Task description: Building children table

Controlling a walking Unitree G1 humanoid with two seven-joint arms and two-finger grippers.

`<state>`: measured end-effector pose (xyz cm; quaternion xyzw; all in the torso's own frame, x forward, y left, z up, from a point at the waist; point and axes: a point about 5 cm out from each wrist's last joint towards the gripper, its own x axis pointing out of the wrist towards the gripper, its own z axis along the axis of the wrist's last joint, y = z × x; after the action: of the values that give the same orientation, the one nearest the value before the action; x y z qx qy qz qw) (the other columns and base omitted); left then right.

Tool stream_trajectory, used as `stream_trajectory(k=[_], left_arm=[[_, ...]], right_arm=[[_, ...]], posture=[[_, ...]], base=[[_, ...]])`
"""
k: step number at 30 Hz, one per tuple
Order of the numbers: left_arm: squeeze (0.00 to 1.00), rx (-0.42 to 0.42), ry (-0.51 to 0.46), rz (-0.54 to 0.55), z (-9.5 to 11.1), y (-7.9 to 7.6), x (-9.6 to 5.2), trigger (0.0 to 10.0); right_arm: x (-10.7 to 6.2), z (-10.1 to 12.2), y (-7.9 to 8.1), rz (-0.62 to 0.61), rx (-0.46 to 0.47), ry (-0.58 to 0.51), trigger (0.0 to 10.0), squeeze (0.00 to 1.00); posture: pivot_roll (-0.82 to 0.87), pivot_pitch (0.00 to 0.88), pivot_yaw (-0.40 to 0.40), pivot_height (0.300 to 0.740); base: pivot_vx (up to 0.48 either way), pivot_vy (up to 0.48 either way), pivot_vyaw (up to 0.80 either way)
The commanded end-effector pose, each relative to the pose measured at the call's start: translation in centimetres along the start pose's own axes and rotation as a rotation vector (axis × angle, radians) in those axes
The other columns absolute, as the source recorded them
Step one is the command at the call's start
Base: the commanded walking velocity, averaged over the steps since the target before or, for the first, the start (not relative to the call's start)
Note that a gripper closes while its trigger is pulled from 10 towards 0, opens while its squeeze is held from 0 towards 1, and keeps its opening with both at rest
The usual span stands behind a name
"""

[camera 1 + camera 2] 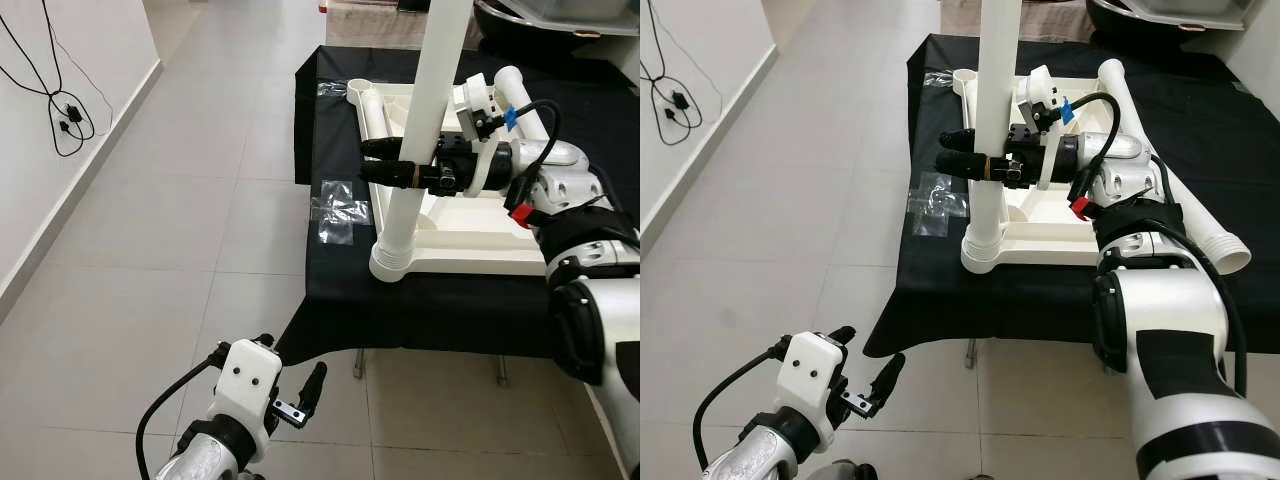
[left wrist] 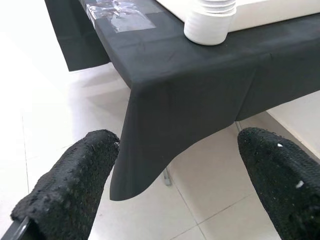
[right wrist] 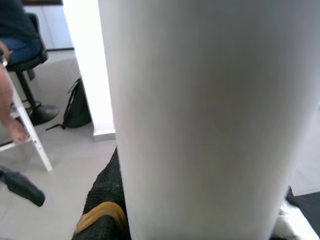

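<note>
A white table leg [image 1: 425, 140] is seen standing upright in the near left corner socket of the overturned white tabletop [image 1: 470, 245], which lies on a black-draped table [image 1: 330, 300]. The right gripper [image 1: 385, 160] is clamped on this leg partway up, one black finger on each side, the arm reaching in from the right. Further legs [image 1: 1185, 170] are laid loose on the tabletop behind and beside the gripper. Strips of clear tape are stuck on the cloth just left of the leg's base. The left gripper [image 1: 865, 365] is held at about table-top height over the tiled floor [image 1: 150, 250], just off the near table edge, fingers [image 2: 75, 185] spread and nothing between them
</note>
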<state>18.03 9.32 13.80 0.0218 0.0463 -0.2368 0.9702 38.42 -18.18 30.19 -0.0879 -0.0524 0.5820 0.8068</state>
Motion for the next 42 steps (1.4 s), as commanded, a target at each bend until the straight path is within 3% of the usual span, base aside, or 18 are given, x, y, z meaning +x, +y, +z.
stream_trajectory(k=[1, 4, 15, 26, 35, 39, 41, 42], left_arm=[[0.00, -0.003, 0.013, 0.001, -0.1, 0.0, -0.2, 10.0], [0.00, 0.000, 0.011, 0.002, -0.1, 0.0, 0.0, 10.0], [0.00, -0.002, 0.009, 0.003, -0.2, 0.2, 0.1, 10.0], [0.00, 0.004, 0.007, 0.002, -0.3, 0.3, 0.3, 10.0], [0.00, 0.002, 0.004, 0.004, -0.3, 0.3, 0.3, 10.0], [0.00, -0.001, 0.003, 0.007, -0.4, 0.4, 0.3, 10.0], [0.00, -0.001, 0.002, 0.006, -0.5, 0.4, 0.4, 10.0], [0.00, -0.001, 0.002, 0.006, -0.5, 0.4, 0.4, 10.0]], right_arm=[[-0.2, -1.0, -0.1, -0.047, 0.051, -0.009, 10.0, 0.00], [-0.3, -2.1, -0.3, -0.146, 0.072, -0.011, 10.0, 0.00], [-1.1, -3.8, 0.6, -0.098, 0.095, -0.033, 10.0, 0.00], [1.2, -6.3, 0.4, -0.367, 0.121, 0.038, 10.0, 0.00], [2.3, -6.9, 0.5, -0.488, 0.129, 0.023, 10.0, 0.00], [3.3, -6.5, 0.1, -0.633, 0.159, 0.021, 10.0, 0.00], [3.9, -6.3, -0.6, -0.831, 0.178, 0.056, 10.0, 0.00], [4.0, -6.3, -0.6, -0.857, 0.177, 0.063, 10.0, 0.00]], posture=[[0.09, 0.181, -0.063, 0.740], [0.09, 0.181, -0.062, 0.740], [0.09, 0.178, -0.057, 0.740], [0.09, 0.172, -0.055, 0.740], [0.09, 0.158, -0.059, 0.740], [0.08, 0.151, -0.057, 0.740], [0.08, 0.146, -0.061, 0.740], [0.08, 0.146, -0.061, 0.740]], base=[[0.000, 0.000, 0.00], [0.000, 0.000, 0.00], [0.000, 0.000, 0.00], [0.000, 0.000, 0.00], [0.000, 0.000, 0.00], [0.000, 0.000, 0.00], [0.000, 0.000, 0.00], [0.000, 0.000, 0.00]])
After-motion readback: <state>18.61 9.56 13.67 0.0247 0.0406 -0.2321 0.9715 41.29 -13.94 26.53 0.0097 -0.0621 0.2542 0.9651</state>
